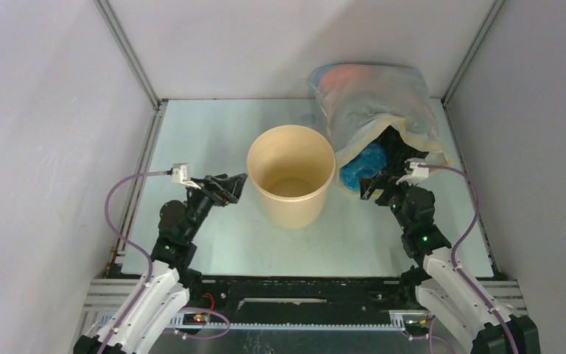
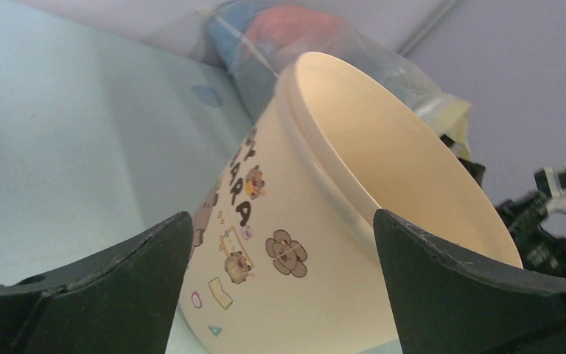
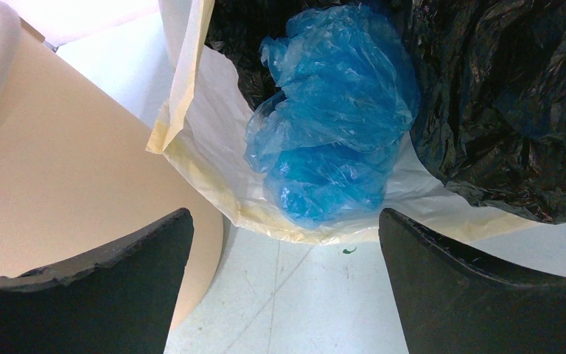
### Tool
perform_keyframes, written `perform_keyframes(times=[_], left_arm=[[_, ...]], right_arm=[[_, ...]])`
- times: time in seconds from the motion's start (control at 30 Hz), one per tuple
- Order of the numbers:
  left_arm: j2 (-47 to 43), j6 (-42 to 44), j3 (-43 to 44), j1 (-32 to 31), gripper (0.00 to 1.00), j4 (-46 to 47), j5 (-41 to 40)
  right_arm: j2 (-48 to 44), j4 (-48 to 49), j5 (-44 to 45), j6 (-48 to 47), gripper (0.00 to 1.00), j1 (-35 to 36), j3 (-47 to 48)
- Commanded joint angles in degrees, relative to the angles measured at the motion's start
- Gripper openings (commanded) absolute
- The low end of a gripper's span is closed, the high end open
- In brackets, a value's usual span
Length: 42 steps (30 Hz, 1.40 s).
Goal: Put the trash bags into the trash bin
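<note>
We are reading the only writing in view on the trash bin (image 1: pixel 291 184): in the left wrist view, dark block letters are running down its outer wall. The last ones are looking like A, R, A, and the rest we cannot make out. Small cartoon flowers and bear-like figures are sitting around the letters. No other label is showing. The bin is standing upright near the middle of the worktop (image 1: pixel 214 133), its round rim facing up. The left claw (image 2: pixel 282 221) is hanging open just beside the bin's left wall and holding nothing; whether a finger is touching the rim we cannot tell. To the right, a large cloudy sack (image 1: pixel 372 103) is lying with its beige-edged mouth turned toward the front of the worktop, and the strip of worktop between sack and bin is looking very narrow. The blue trash bag (image 3: pixel 332 125) is lying crumpled in that mouth, resting on the sack's lower lip, with black film (image 3: pixel 501 96) bunching just beside and behind it. The right claw (image 3: pixel 284 217) is spreading wide, pointing at the blue bag from just short of it and gripping nothing. Bare worktop is lying left of the bin, behind it and in front of it, while the grey side walls and their metal rails are closing in the left, right and far edges.
</note>
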Motion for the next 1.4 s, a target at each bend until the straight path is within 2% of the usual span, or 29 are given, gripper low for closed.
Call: perform_keyframes(times=[0.0,0.17,0.33,0.43,0.57,0.8,1.03,1.13,1.23,1.33,1.37], left_arm=[[-2.0,-5.0,7.1,-0.4,1.00,-16.2,-8.5],[-1.9,-5.3,14.8,-0.4,1.00,-27.2,-8.7],[3.7,-5.2,23.6,-0.5,1.00,-37.5,-11.6],[7.3,-3.8,26.7,-0.9,0.99,-39.4,-12.5],[11.7,-1.5,30.8,-2.3,0.92,-41.6,-12.4],[16.6,3.2,37.0,-8.6,0.91,-45.1,-17.9],[26.3,8.0,48.5,-12.3,0.89,-57.1,-25.1],[30.3,8.6,51.8,-12.4,0.88,-60.8,-25.4],[34.1,9.6,54.7,-12.7,0.76,-63.1,-23.0],[36.1,10.6,56.4,-12.7,0.53,-63.4,-21.8],[36.4,10.9,57.0,-12.7,0.49,-63.3,-22.2]], right_arm=[[-1.5,-0.4,-0.2,-0.5,1.00,0.4,2.4],[-0.9,-0.2,-0.8,-0.2,1.00,0.4,2.4],[-0.4,0.2,-1.0,-0.3,1.00,0.5,2.4],[-0.4,0.3,-1.0,-0.3,1.00,0.5,2.4],[-0.2,0.3,-0.7,-0.5,1.00,0.5,2.4],[0.1,0.4,-0.8,-0.6,1.00,0.5,2.4],[0.9,1.0,-1.4,-0.5,1.00,0.5,2.4],[1.4,1.4,-1.7,-0.6,1.00,0.5,2.4],[1.7,1.5,-1.6,-0.7,0.99,0.5,2.4],[2.0,1.7,-1.8,-0.8,1.00,0.6,2.4],[2.0,1.8,-2.0,-0.8,1.00,0.5,2.4]])
